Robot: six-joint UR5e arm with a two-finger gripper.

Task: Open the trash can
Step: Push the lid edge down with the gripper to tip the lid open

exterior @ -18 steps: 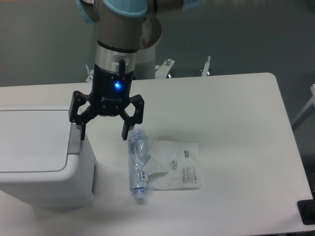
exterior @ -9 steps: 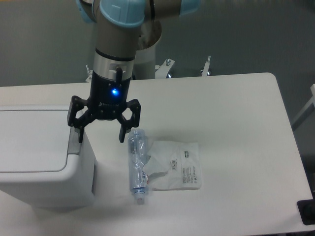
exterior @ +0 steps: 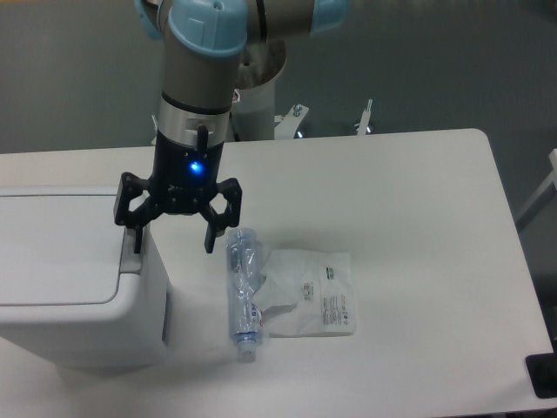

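The trash can [exterior: 61,270] is a large boxy white bin at the left edge of the table, with its flat lid down and a grey latch strip [exterior: 129,252] along its right side. My gripper [exterior: 172,246] hangs open and empty just above the bin's right edge. Its left finger [exterior: 136,233] is over the latch strip and its right finger [exterior: 210,237] is over the table beside the bin. I cannot tell whether the left finger touches the bin.
A crushed clear plastic bottle [exterior: 244,292] lies on the white table [exterior: 409,218] just right of the gripper. A white plastic bag [exterior: 318,296] lies against the bottle's right side. The robot's base column stands behind the table.
The gripper has moved a little to the left, toward the bin's latch side. It stays open. The lid, bottle and bag have not moved.
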